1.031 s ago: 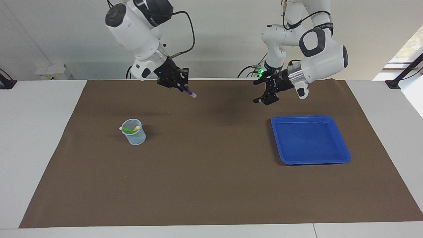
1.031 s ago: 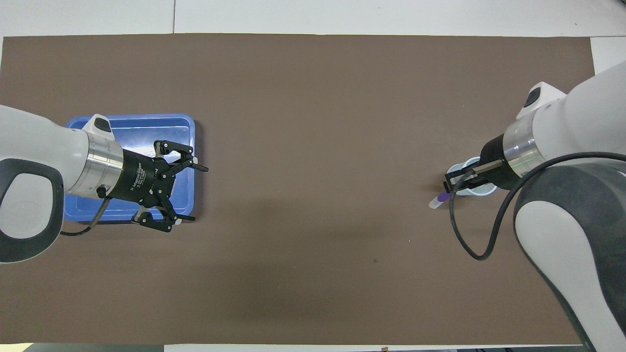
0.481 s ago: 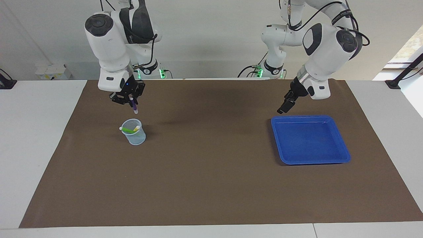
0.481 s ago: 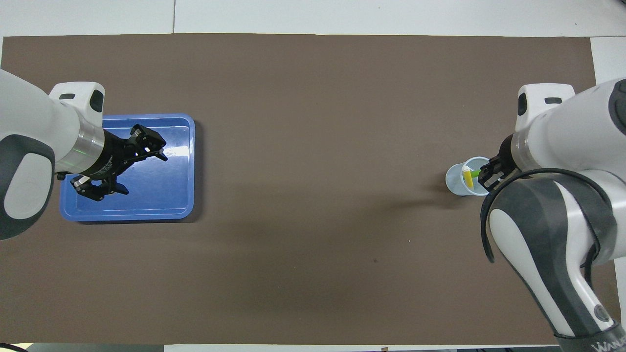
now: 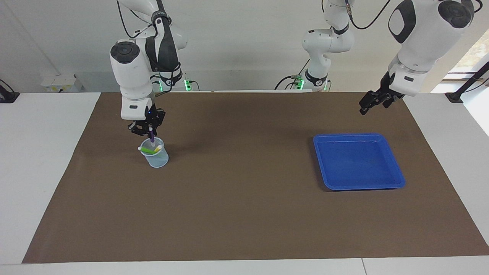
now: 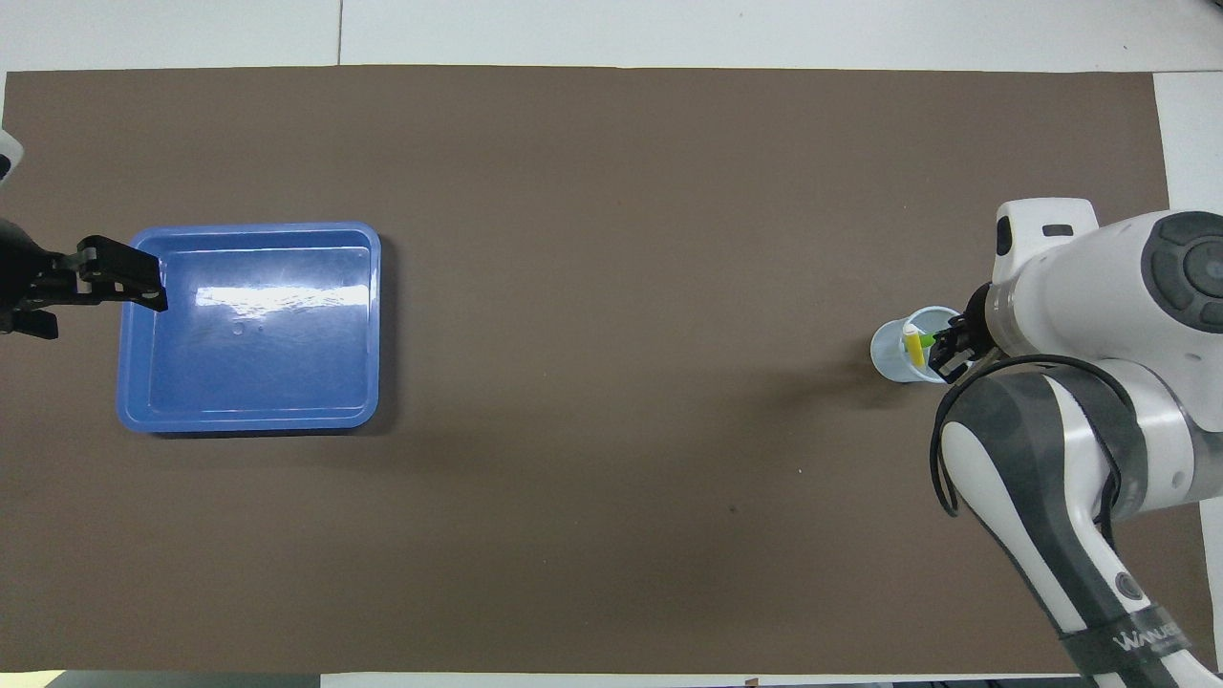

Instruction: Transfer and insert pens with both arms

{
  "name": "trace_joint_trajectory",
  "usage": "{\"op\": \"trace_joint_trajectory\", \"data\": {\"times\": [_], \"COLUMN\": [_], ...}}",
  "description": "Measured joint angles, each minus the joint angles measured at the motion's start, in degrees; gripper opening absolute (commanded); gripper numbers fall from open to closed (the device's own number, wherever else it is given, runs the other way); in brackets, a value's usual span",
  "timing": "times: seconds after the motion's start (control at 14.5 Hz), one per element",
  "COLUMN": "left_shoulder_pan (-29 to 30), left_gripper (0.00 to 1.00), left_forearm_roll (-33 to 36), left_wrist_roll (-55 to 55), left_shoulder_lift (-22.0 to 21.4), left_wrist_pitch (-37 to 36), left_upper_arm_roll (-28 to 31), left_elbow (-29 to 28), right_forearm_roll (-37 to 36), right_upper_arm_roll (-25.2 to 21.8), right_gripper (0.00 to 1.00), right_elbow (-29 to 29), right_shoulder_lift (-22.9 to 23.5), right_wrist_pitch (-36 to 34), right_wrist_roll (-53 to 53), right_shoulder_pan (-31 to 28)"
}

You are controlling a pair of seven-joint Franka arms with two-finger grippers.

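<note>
My right jaws [image 5: 148, 131] pinch the light, slippery purple pen [image 5: 151, 136] mid-barrel (cup [image 5: 156, 157] directly below); left jaws [image 5: 376, 102] gape empty.

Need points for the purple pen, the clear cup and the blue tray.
purple pen [image 5: 151, 135], facing view, on its shaft just below the right gripper
clear cup [image 5: 157, 159], facing view, on its side wall
blue tray [image 6: 248, 419], overhead view, on the rim nearest the robots

purple pen [image 5: 151, 135]: upright, pale cap end down, tip entering the clear cup [image 5: 154, 157]
yellow pen [image 5: 157, 148]: leaning inside the cup
green pen [image 5: 147, 150]: slanting across the cup's mouth toward 9 o'clock
</note>
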Motion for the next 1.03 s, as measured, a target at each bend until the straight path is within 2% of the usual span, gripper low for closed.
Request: {"op": "trace_joint_trajectory", "data": {"times": [0.07,0.14,0.41,0.55,0.69,0.83,1.03], "left_shoulder_pan": [0.0,0.0,0.0,0.0,0.0,0.0,0.0], "left_gripper": [1.0,1.0,1.0,1.0,1.0,1.0,1.0], "left_forearm_roll": [0.6,1.1,1.3,1.3,1.3,1.3,0.0], "left_wrist_roll": [1.6,3.5,8.1,8.2,8.3,8.6,8.7], "left_shoulder_lift": [0.0,-0.2,-1.0,-1.2,-1.4,-1.5,-1.5], "left_wrist_pitch": [-1.0,-1.4,-1.7,0.6,1.9,2.1,1.2], "left_upper_arm_roll": [0.0,-0.1,-0.1,-0.2,-0.2,-0.2,-0.2], "left_elbow": [0.8,1.2,0.4,-0.6,-1.1,-1.2,-1.1], "right_forearm_roll": [0.0,0.0,0.2,2.5,4.2,4.5,4.5], "right_upper_arm_roll": [0.0,0.0,0.0,0.1,0.8,1.3,0.8], "right_gripper": [0.91,1.0,1.0,1.0,1.0,1.0,1.0], "right_elbow": [-0.4,-0.6,0.8,4.8,10.4,15.2,23.0], "right_shoulder_lift": [0.0,-0.1,-0.9,-1.5,-2.2,-2.6,-1.7], "right_wrist_pitch": [0.2,0.2,-1.5,-7.4,-15.0,-20.7,-30.1], "right_wrist_roll": [0.0,0.0,0.1,3.2,11.5,19.8,25.7], "right_shoulder_pan": [-0.2,-0.2,-1.1,-1.2,-0.9,-0.3,-1.0]}}
